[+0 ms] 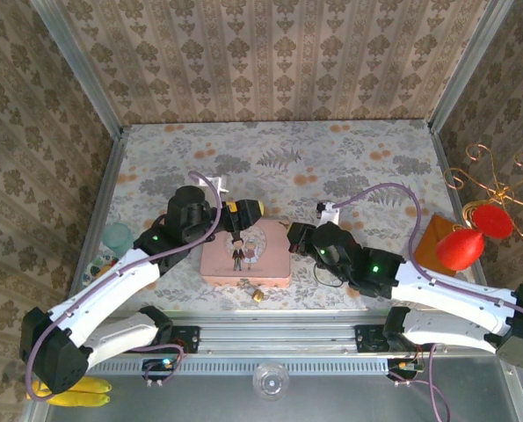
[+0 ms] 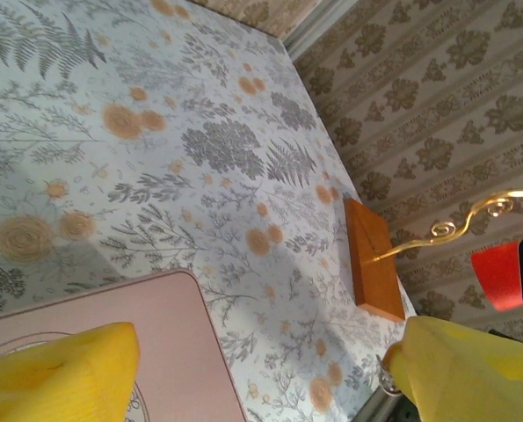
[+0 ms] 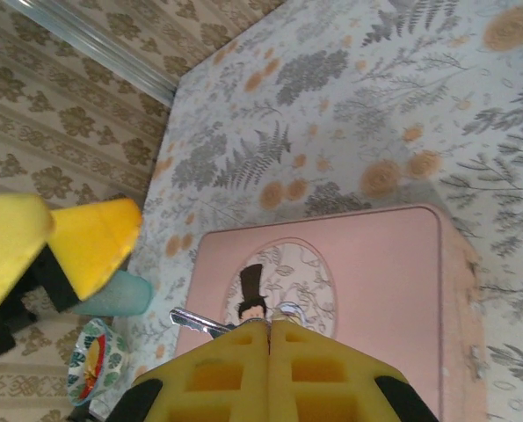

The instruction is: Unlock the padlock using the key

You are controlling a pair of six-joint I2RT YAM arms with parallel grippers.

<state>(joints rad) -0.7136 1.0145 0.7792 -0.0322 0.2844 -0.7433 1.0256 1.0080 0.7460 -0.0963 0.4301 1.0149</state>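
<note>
The small brass padlock [image 1: 257,296] lies on the table at the front edge of the pink picture tin [image 1: 245,255]. My right gripper [image 1: 296,236] hovers at the tin's right side. In the right wrist view it [image 3: 270,330] is shut on the slim silvery key [image 3: 195,323], whose blade sticks out to the left over the tin [image 3: 375,281]. My left gripper [image 1: 243,215] is over the tin's far edge. In the left wrist view it [image 2: 261,378] is open, with a corner of the tin [image 2: 173,352] and the tablecloth between its yellow fingers [image 2: 59,378].
A teal cup [image 1: 116,237] stands left of the tin. An orange wooden block [image 1: 437,246] with a gold wire stand and red ornaments [image 1: 461,249] sits at the right edge. Bananas [image 1: 68,391] lie at the near left. Metal rails border the table.
</note>
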